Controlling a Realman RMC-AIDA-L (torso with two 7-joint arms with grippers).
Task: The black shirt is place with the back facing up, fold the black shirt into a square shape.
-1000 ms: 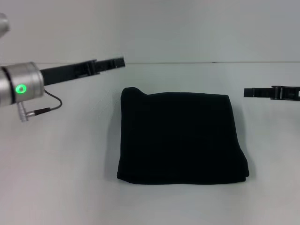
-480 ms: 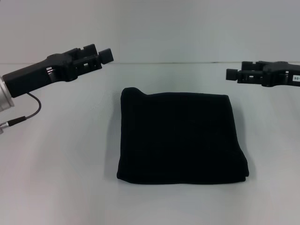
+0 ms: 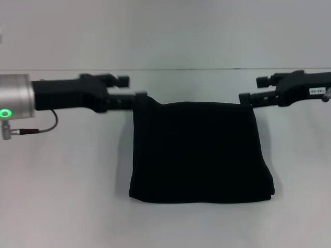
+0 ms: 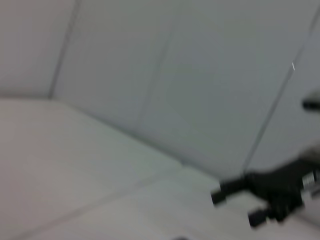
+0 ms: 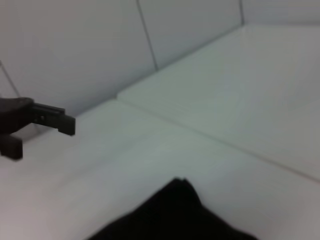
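The black shirt (image 3: pixel 201 155) lies folded into a rough square in the middle of the white table (image 3: pixel 67 186). My left gripper (image 3: pixel 130 89) is at the shirt's back left corner, open, with one finger well above the fabric edge. At the back right corner my right gripper (image 3: pixel 252 89) is also open, its lower finger well above the cloth. The right wrist view shows a corner of the shirt (image 5: pixel 175 215) and the left gripper (image 5: pixel 35 132) farther off. In the left wrist view only the right gripper (image 4: pixel 237 207) appears, fingers apart.
The table's back edge (image 3: pixel 207 69) meets a plain grey wall. A thin cable (image 3: pixel 39 129) hangs from the left arm's silver wrist (image 3: pixel 15 101), which carries a green light. White table surface runs on both sides of the shirt and in front of it.
Both grippers have come up a little and inward from above the table's back edge to above the shirt's two back corners. The shirt has not moved.
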